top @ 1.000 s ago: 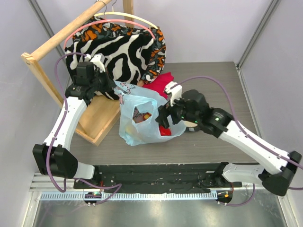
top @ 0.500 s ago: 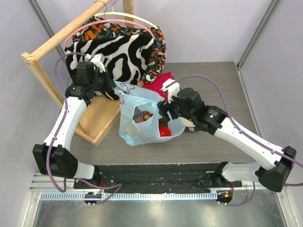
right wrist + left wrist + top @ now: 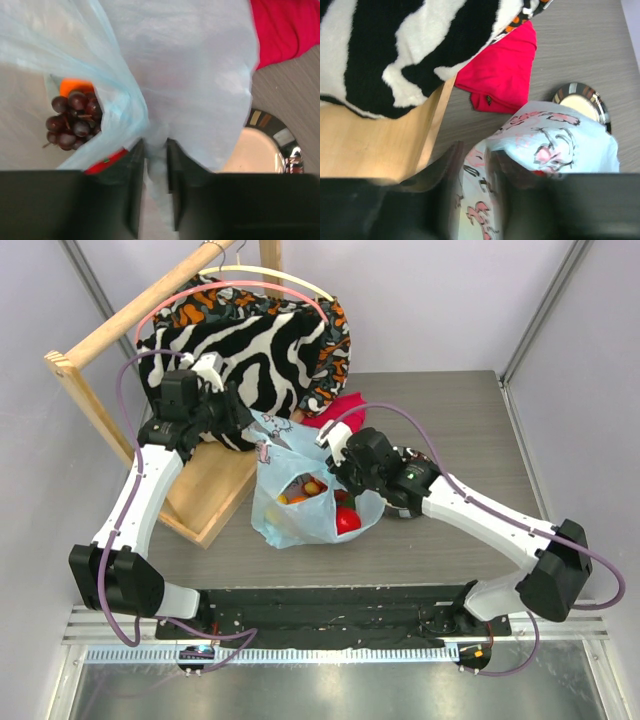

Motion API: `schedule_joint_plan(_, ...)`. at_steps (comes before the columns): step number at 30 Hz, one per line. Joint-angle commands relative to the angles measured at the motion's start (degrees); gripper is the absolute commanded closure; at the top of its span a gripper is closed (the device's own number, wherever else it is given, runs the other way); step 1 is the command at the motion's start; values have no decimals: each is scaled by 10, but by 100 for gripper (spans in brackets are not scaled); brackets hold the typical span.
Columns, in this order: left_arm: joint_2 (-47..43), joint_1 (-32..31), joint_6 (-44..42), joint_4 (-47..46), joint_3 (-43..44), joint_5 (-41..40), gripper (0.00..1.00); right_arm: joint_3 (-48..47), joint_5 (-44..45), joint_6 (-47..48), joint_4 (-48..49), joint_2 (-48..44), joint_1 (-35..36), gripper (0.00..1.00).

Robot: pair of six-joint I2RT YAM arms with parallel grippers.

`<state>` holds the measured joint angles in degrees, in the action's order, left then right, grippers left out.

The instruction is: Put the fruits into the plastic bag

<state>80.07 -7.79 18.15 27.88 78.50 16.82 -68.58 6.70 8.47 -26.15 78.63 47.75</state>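
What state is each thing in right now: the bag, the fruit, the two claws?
plastic bag, held up, mouth open
left gripper, opening around the bag
right gripper, shut on the bag
grapes, inside the bag
red apple, inside the bag
plate, lying flat beside the bag

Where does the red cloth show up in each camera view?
Top external: the red cloth is at centre, just behind the plastic bag.
Left wrist: upper middle, beyond the bag.
Right wrist: top right corner, past the bag.
Shared landmark: the plastic bag, next to the cloth in every view.
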Motion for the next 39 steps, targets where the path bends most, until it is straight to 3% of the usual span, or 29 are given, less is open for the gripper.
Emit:
schedule_joint_plan(1, -23, 3, -19, -49, 7, 49, 42, -24, -35, 2, 34, -1, -26, 94)
schedule_joint_plan(3, -40, 2, -32, -64, 6, 57, 25, -29, -56, -4, 41, -7, -47, 99)
schedule_joint_plan(5, -54, 0, -41, -76, 6, 53, 18, -41, -81, -20, 45, -10, -66, 99)
schedule_joint_plan(10, -91, -68, -114, -85, 24, -9, 13, -58, -134, -62, 64, -4, -141, 99)
schedule_joint_plan(14, -96, -203, -208, -77, 29, -65, 8, -65, -153, -104, 72, 13, -184, 99)
schedule_joint_plan(17, -74, -268, -262, -55, 32, -67, 6, -59, -172, -132, 87, 18, -208, 99)
schedule_joint_plan(23, 24, -348, -331, 19, 82, -162, 5, -43, -216, -163, 100, 15, -242, 99)
schedule_joint_plan(32, 94, -376, -381, 58, 102, -252, 7, -33, -263, -183, 122, 7, -274, 99)
schedule_joint_plan(39, 114, -379, -397, 107, 96, -265, 11, -31, -271, -188, 131, 10, -284, 99)
